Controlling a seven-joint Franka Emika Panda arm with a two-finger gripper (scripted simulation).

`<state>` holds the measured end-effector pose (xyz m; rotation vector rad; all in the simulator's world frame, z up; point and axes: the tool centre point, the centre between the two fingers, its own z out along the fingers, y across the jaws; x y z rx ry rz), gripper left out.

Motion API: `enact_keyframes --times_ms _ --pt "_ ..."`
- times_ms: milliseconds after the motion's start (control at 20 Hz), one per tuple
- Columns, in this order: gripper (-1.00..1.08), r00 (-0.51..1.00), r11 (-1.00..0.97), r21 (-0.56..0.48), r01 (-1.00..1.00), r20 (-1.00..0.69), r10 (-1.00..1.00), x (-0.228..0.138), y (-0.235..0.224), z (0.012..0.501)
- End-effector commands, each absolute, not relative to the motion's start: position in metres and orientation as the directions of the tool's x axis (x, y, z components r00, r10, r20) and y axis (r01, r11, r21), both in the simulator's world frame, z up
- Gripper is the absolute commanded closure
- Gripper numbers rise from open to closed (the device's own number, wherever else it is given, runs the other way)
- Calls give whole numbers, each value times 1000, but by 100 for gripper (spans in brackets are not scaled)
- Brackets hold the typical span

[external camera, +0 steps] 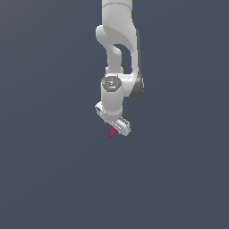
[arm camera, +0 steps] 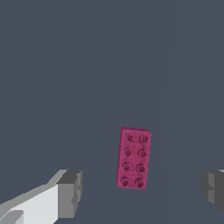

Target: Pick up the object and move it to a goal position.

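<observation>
One pink block [arm camera: 134,158] on plain grey surface [arm camera: 87,65] — tool [arm camera: 142,190] wide apart

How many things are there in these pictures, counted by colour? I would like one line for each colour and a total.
Magenta-pink: 1, the small studded block, lying between the open fingers.
White: 1, the robot arm with its gripper.
Total: 2

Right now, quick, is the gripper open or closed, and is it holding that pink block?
Gripper: open, fingers wide apart, holding nothing. The pink block lies between them, untouched.
</observation>
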<state>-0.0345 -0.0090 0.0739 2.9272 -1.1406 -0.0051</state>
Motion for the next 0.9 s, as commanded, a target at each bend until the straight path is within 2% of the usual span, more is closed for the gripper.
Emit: enact_keyframes --times_ms 0,850 --pt "-92 709 -709 0 -705 -2 -705 -36 -8 69" --pt "-92 670 -670 0 -742 0 -742 -40 -6 46"
